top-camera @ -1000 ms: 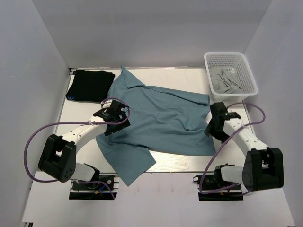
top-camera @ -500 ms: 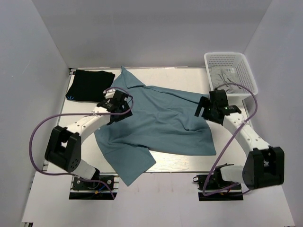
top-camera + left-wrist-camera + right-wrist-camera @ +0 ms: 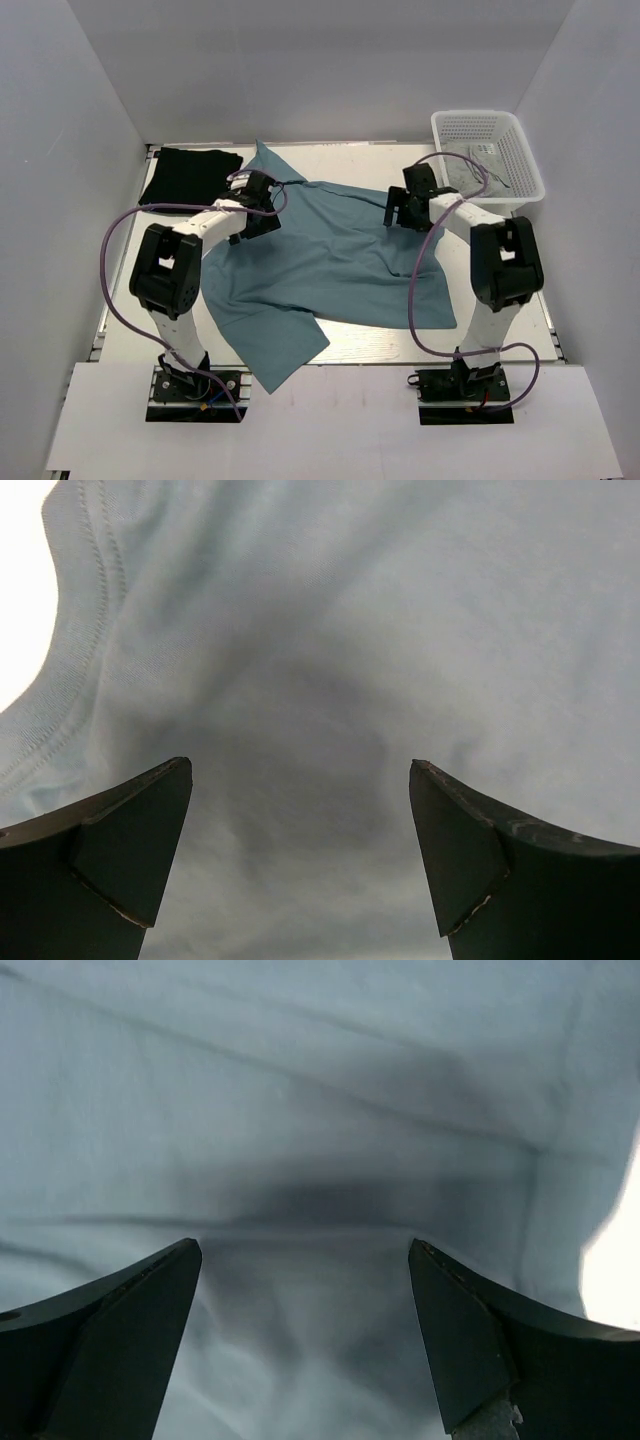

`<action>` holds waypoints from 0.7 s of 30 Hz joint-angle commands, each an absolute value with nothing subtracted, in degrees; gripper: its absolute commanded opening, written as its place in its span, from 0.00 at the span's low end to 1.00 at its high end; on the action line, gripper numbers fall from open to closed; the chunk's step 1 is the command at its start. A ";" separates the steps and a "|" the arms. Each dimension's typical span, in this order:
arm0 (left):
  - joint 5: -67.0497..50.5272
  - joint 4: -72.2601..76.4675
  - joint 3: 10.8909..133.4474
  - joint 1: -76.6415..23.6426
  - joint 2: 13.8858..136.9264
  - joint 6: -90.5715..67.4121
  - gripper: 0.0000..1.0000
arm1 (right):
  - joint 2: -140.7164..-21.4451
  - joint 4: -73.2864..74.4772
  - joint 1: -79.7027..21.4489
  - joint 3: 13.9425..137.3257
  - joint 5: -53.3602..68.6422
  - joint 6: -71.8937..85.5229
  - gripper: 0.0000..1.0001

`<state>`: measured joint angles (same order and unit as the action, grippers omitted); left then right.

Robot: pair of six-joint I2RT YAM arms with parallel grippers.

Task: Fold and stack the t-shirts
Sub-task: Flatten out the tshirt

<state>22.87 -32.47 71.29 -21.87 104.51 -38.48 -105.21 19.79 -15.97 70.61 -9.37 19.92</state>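
**A:** What's the room like?

**B:** A plain booth. Pale grey walls (image 3: 330,70) close in the back and both sides, around a white table (image 3: 350,158). The two arm bases sit at the near edge, with purple cables (image 3: 112,250) looping off each arm.

**A:** And on the table?

**B:** The teal tee (image 3: 340,265) lies spread flat across most of it, collar toward the far left. One sleeve reaches past the near edge. The black tee (image 3: 190,178) lies folded in the far left corner, just beside the teal collar, with a tiny light-blue mark at its near left edge. A white mesh basket (image 3: 468,114) stands at the far right corner with grey cloth (image 3: 480,170) in it.

**A:** Where are the grippers?

**B:** The left gripper (image 3: 255,190) is low over the teal tee's far left part, near the black tee. The right gripper (image 3: 405,205) is over the far right part, near the basket.

**A:** Are they holding anything?

**B:** No. Both wrist views show dark fingers (image 3: 120,850) spread wide with only teal cloth in between. The left view has a stitched hem curving at the upper left with bright table beyond it. The right view has creases, a seam and a sliver of table at the right edge. I cannot tell whether the fingertips (image 3: 100,1340) touch the cloth.
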 commanded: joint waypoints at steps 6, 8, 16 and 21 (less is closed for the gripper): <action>22.05 -28.74 68.73 -20.74 105.29 -36.65 1.00 | -112.41 10.47 -16.35 77.17 -14.24 22.40 0.90; 22.67 -28.13 66.71 -20.74 105.29 -36.65 1.00 | -114.34 9.41 -16.08 78.13 -15.72 23.29 0.90; 20.30 -26.37 63.81 -20.21 108.45 -36.12 1.00 | -122.08 5.02 -15.73 88.50 -18.89 24.87 0.90; 20.83 -26.37 64.34 -20.21 109.07 -35.51 1.00 | -127.17 -6.06 -14.59 97.86 -22.92 25.14 0.90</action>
